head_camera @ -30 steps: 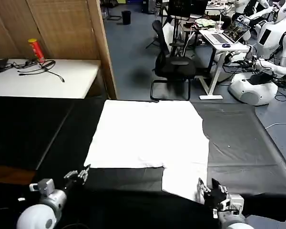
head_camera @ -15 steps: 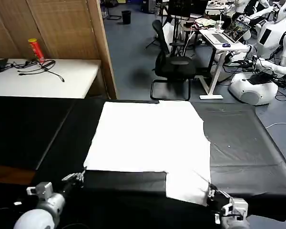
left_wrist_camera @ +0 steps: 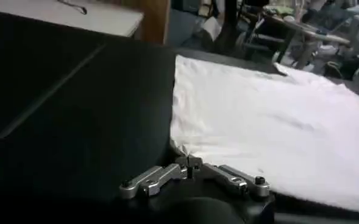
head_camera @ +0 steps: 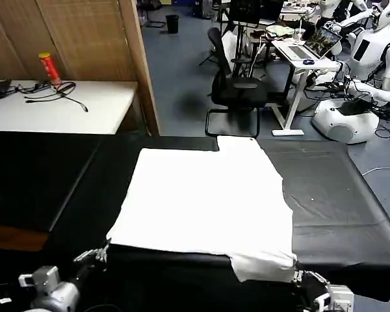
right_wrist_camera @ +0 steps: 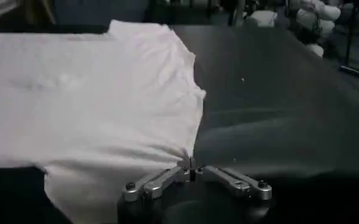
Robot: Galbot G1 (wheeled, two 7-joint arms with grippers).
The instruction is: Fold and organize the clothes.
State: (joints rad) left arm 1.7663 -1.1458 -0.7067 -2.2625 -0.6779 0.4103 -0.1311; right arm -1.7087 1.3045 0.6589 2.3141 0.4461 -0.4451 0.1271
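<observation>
At the table's [head_camera: 338,214] near edge, the left gripper [left_wrist_camera: 188,163] is closed on the white T-shirt's [head_camera: 208,195] near left corner, and the right gripper [right_wrist_camera: 191,164] is pinched shut on its near right corner. The shirt lies flat, plain side up, on the black table surface, its long axis running from left to right. Beyond the far edge stand an office chair [head_camera: 237,91], a white side table [head_camera: 58,107] with a red can [head_camera: 49,68], and desks.

The T-shirt [head_camera: 205,201] was plain white, with no print showing. It lay on a black table [head_camera: 338,195]. The left gripper [left_wrist_camera: 191,164] and the right gripper [right_wrist_camera: 191,168] had silver-grey metal fingers with dark screws.
</observation>
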